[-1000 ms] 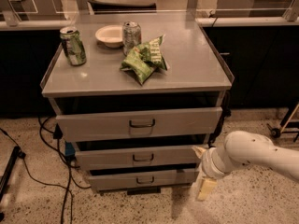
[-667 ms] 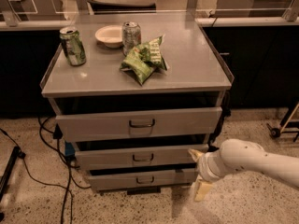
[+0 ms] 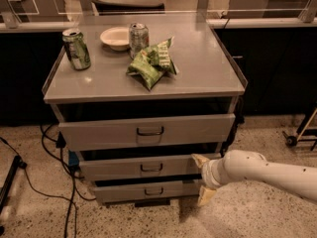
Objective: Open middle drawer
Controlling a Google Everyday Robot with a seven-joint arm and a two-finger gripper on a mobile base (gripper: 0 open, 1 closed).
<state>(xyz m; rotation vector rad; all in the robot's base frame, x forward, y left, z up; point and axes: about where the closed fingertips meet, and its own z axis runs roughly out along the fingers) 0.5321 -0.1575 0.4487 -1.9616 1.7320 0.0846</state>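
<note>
Cables [image 3: 47, 185] are trailing over the floor [image 3: 39, 217] left of the cabinet; bare floor is showing ahead of the drawers. The tabletop [image 3: 203, 71] is carrying a green can [image 3: 77, 48], bowl [image 3: 115, 37], silver can [image 3: 138, 33] and chip bags [image 3: 151, 61]. The middle drawer [image 3: 111, 168] is sitting second of three, grey, with a dark gap above it and a dark bar handle [image 3: 151, 168] at centre. The pincer [image 3: 203, 178] is hanging just beside its right end, fingers spread wide.
</note>
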